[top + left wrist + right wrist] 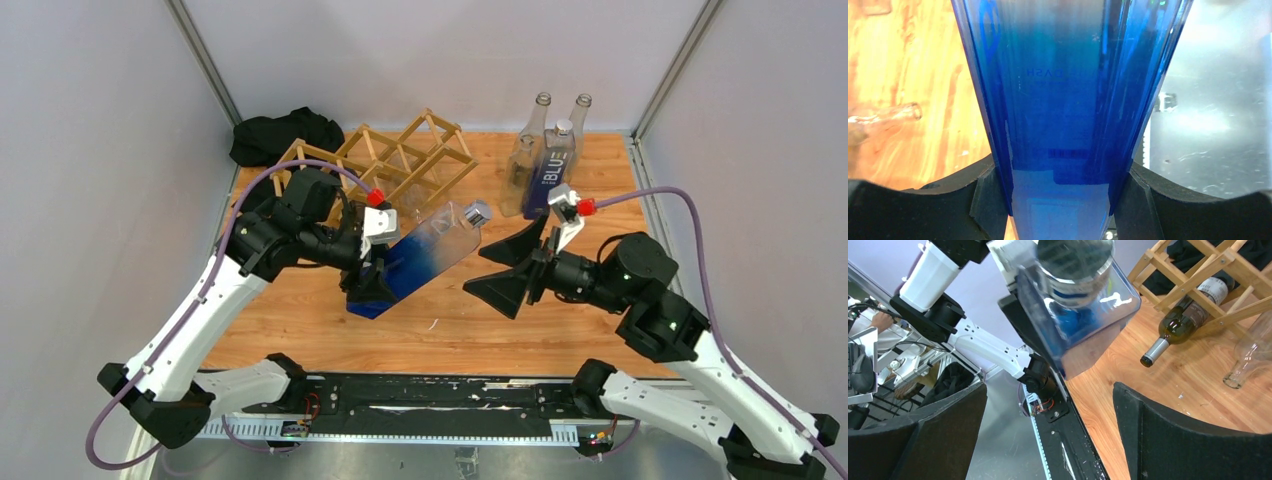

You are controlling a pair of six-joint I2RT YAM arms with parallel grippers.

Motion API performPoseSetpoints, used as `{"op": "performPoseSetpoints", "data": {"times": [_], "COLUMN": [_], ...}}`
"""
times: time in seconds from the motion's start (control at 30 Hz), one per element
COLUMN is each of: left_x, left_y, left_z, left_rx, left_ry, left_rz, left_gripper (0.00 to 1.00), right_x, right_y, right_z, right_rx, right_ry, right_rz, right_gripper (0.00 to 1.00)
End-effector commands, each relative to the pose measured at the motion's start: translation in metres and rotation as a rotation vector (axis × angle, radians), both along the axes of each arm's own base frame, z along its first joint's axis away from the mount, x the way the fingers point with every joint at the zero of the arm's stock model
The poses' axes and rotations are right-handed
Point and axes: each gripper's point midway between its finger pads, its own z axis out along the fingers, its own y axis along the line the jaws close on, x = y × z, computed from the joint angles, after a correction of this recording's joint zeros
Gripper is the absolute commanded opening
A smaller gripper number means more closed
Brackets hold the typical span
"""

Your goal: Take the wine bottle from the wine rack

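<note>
over the wooden worktop (300, 335), your left hand (372, 283) clamps the blue glass bottle (432, 250), apart from the wine rack (400, 160); your right hand (505, 268) gapes wide, empty.

**Blue bottle gripped, dark bottle racked**

Your left gripper (1060, 210) pinches the square blue-to-clear bottle (425, 255) near its base. It is tilted, silver cap toward your right gripper (510, 265). Beyond the left fingers (985, 200) stands the light-wood lattice wine rack (400, 155). A dark wine bottle (1180, 320) lies in it, neck poking out.
</note>
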Motion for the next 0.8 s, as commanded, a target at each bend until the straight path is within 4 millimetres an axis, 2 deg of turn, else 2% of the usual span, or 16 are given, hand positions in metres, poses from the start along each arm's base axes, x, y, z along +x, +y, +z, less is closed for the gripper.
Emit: {"op": "performPoseSetpoints", "data": {"times": [0.0,0.13,0.27,0.43,0.57,0.6,0.67,0.7,0.73,0.77], "left_x": [-0.021,-0.028,-0.036,-0.044,-0.047,-0.047,-0.047,-0.046,-0.045,-0.043], "left_y": [-0.019,-0.021,-0.021,-0.022,-0.022,-0.022,-0.022,-0.022,-0.022,-0.022], "left_z": [0.057,0.062,0.064,0.068,0.07,0.07,0.07,0.07,0.07,0.069], "left_rx": [-0.207,-0.229,-0.244,-0.264,-0.27,-0.27,-0.269,-0.268,-0.264,-0.257], "left_ry": [0.03,0.073,0.109,0.165,0.182,0.185,0.182,0.18,0.176,0.176], "left_rz": [-0.113,-0.14,-0.163,-0.19,-0.201,-0.201,-0.198,-0.195,-0.187,-0.171], "left_gripper": [0.0,0.0,0.0,0.0,0.0,0.0,0.0,0.04,0.14,0.32], "right_x": [0.005,0.017,0.025,0.031,0.035,0.036,0.037,0.038,0.039,0.041], "right_y": [0.015,0.037,0.054,0.071,0.082,0.084,0.087,0.087,0.086,0.085], "right_z": [0.011,0.012,0.025,0.035,0.035,0.033,0.029,0.027,0.025,0.024], "right_rx": [0.017,0.027,0.09,0.152,0.162,0.157,0.146,0.137,0.125,0.113], "right_ry": [-0.038,-0.028,-0.052,-0.081,-0.076,-0.073,-0.066,-0.062,-0.056,-0.054], "right_rz": [0.041,0.07,0.095,0.129,0.148,0.152,0.158,0.154,0.146,0.134], "right_gripper": [0.99,0.99,0.99,1.0,0.98,0.93,0.76,0.65,0.54,0.42]}}
